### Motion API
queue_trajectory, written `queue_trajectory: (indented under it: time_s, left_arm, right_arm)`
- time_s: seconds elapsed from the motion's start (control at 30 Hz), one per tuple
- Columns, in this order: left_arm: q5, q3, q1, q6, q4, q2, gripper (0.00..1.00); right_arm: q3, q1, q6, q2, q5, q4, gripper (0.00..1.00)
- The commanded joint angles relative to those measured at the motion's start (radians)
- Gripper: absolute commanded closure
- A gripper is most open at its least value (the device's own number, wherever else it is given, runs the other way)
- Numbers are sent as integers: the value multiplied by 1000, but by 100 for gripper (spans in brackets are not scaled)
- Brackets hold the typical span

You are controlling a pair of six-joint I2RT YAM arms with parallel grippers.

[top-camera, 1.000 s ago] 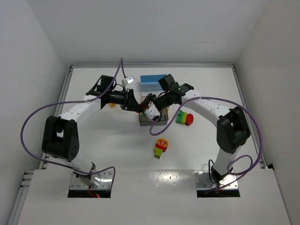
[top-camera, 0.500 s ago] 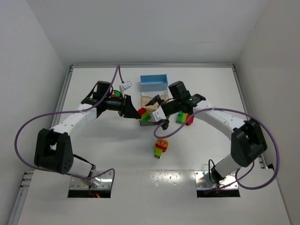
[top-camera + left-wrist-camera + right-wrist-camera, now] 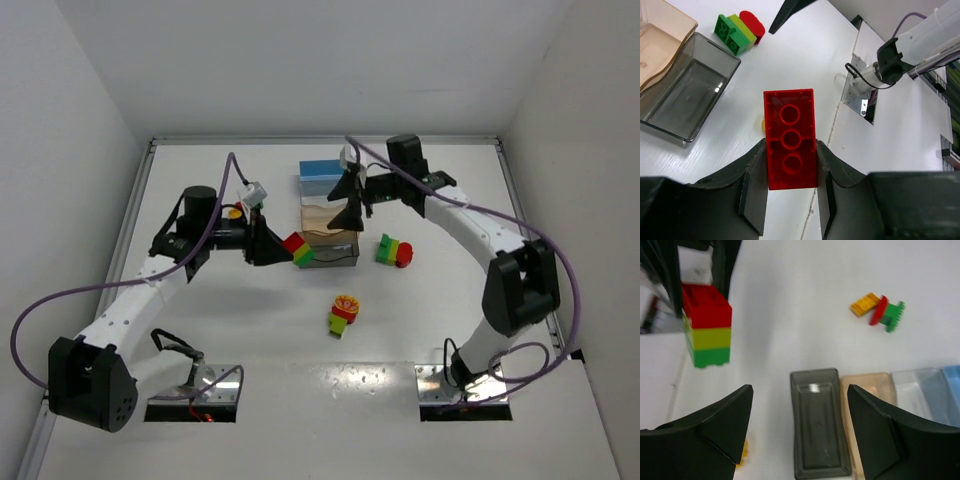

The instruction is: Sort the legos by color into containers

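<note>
My left gripper [image 3: 280, 247] is shut on a red-yellow-green lego clump [image 3: 297, 250], held just left of the smoky grey bin [image 3: 335, 256]. In the left wrist view the fingers [image 3: 756, 170] clamp its red brick [image 3: 790, 145]. My right gripper [image 3: 347, 203] is open and empty above the pale orange-tan bin [image 3: 322, 213]; the blue bin [image 3: 322, 172] is behind it. In the right wrist view the open gripper [image 3: 800, 390] hangs over the grey bin [image 3: 820, 425], with the held clump [image 3: 706, 327] at upper left. Both bins look empty.
A green-yellow-red clump [image 3: 393, 250] lies right of the grey bin and shows in the left wrist view [image 3: 737, 31]. A yellow-red-green clump [image 3: 343, 315] lies nearer the bases, also in the right wrist view [image 3: 880, 310]. A small yellow-red piece [image 3: 237, 212] lies by the left wrist.
The left gripper has drawn back leftward with the clump. The right gripper has left the clump, moved toward the far side over the bins, and stands open.
</note>
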Motion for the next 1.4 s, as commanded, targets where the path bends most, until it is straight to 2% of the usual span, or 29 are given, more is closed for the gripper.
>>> queue_trajectory:
  time_s: [0.0, 0.13, 0.2, 0.27, 0.43, 0.63, 0.93, 1.37]
  left_arm:
    - [33, -3, 7, 26, 67, -4, 99]
    - [33, 33, 21, -28, 133, 33, 99]
    - [50, 42, 46, -60, 194, 47, 99]
    - [76, 52, 76, -85, 217, 59, 99]
    - [88, 61, 131, -154, 305, 85, 99]
    - [98, 61, 132, -189, 357, 94, 99]
    - [107, 41, 132, -241, 432, 94, 99]
    - [107, 12, 132, -266, 485, 94, 99]
  right_arm:
    - [145, -9, 209, 114, -292, -101, 24]
    - [359, -20, 184, 263, -446, -309, 29]
    - [428, -30, 82, 301, -491, -462, 30]
    - [444, -41, 19, 326, -500, -538, 30]
    - [417, -41, 18, 315, -540, -528, 31]
    - [435, -30, 38, 344, -516, -541, 24]
    - [659, 19, 51, 492, -525, -652, 20]
    - [651, 60, 78, 476, -534, -565, 20]
